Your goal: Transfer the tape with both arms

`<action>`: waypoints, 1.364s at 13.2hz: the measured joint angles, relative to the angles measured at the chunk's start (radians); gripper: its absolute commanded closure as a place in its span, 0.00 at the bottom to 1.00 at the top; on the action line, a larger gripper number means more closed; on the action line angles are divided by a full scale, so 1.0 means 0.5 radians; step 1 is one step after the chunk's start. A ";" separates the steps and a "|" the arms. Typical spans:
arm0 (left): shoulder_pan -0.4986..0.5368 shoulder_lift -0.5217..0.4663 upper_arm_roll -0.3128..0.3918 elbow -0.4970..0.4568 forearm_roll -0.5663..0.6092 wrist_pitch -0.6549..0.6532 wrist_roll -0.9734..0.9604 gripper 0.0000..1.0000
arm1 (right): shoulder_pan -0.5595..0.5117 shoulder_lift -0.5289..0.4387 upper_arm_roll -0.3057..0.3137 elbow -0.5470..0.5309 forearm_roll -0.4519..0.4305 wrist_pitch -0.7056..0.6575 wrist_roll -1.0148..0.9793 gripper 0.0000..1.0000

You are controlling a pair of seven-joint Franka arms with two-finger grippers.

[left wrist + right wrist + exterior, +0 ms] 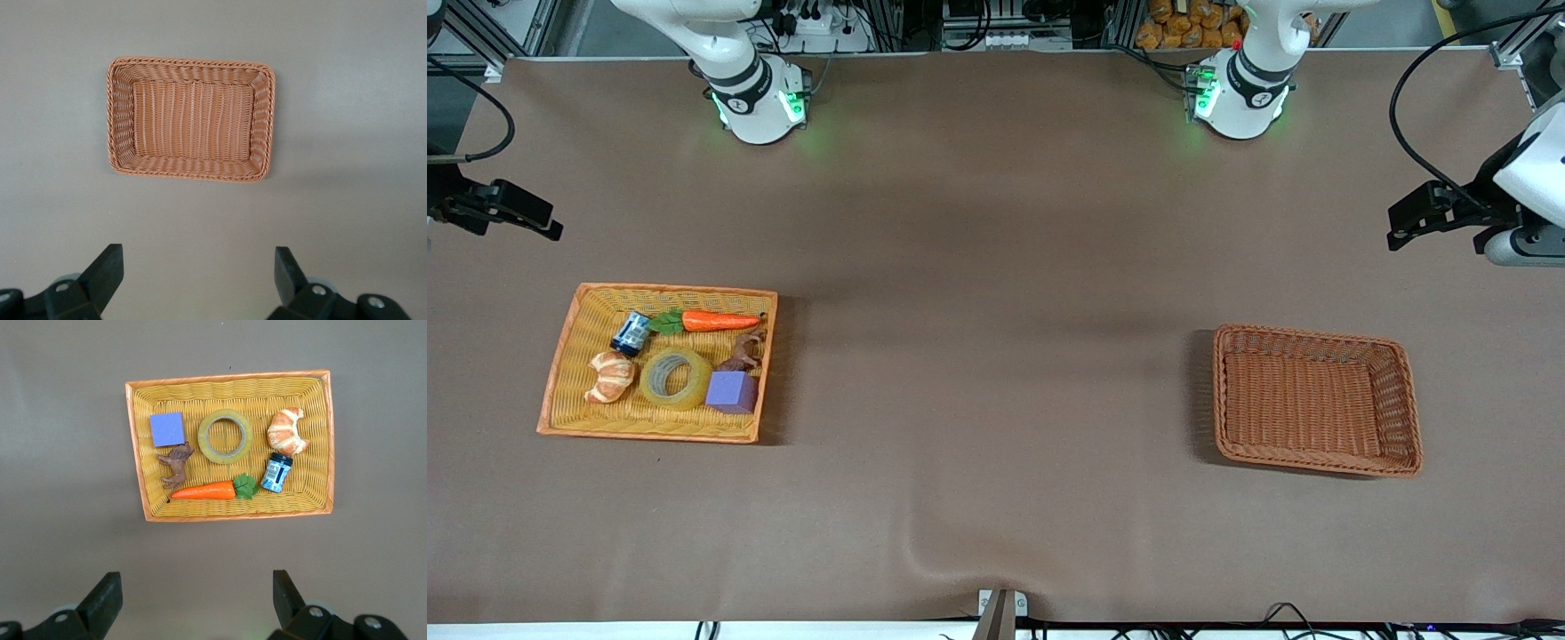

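Note:
The tape (pixel 703 378), a translucent yellowish ring, lies flat in the yellow wicker basket (pixel 676 290) toward the right arm's end of the table. It also shows in the right wrist view (pixel 207 440), between a purple cube and a croissant toy. My right gripper (pixel 197 581) is open and empty, high above the table beside that basket (pixel 227 379); in the front view it (pixel 534 218) hangs over the table's end. My left gripper (pixel 199 257) is open and empty, high over the left arm's end of the table (pixel 1405 227).
An empty brown wicker basket (pixel 1316 336) stands toward the left arm's end and shows in the left wrist view (pixel 190 62). The yellow basket also holds a carrot (pixel 716 320), a croissant toy (pixel 611 376), a purple cube (pixel 732 391), a blue can (pixel 631 333) and a brown animal figure (pixel 745 351).

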 measured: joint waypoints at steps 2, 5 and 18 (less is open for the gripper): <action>0.000 0.000 0.000 -0.004 -0.001 -0.001 0.000 0.00 | 0.000 0.002 0.000 0.000 0.000 0.000 0.000 0.00; 0.000 0.001 -0.001 -0.010 -0.002 -0.002 0.000 0.00 | 0.000 0.005 0.000 0.000 0.000 0.000 0.000 0.00; 0.000 0.005 -0.002 -0.019 -0.003 -0.002 0.000 0.00 | -0.002 0.091 -0.001 -0.007 0.000 0.066 0.000 0.00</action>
